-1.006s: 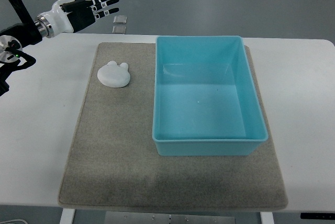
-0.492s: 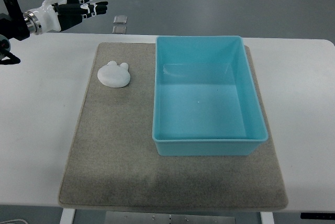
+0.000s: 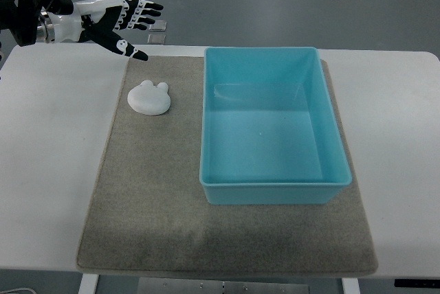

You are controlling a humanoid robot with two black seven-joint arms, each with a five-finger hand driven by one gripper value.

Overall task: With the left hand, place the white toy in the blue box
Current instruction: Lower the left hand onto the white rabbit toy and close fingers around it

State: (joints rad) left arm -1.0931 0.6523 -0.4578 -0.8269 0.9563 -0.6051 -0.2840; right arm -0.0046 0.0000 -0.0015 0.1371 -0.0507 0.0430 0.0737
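Far left corner: the left hand (image 3: 113, 23) reaches in from the left edge, held above the far edge of the white table (image 3: 48, 143), palm turned sideways.
Fingers: spread and extended toward the right, holding nothing; the thumb (image 3: 130, 50) angles down toward the near right, its tip over the far left corner of the mat.
Forearm: white and black, running back to the left edge of the picture.
White toy: the rounded bunny-shaped toy (image 3: 150, 97) lies flat on the grey felt mat (image 3: 151, 205), near the mat's far left corner, to the near right of the hand and apart from it.
Blue box: the light blue plastic box (image 3: 275, 183) stands on the right part of the mat, open at the top, with only its bare bottom showing inside.
Toy to box: the toy sits left of the box's far left corner, not touching it.
Floor beyond table: two small pale squares (image 3: 157, 31) lie just past the fingertips.
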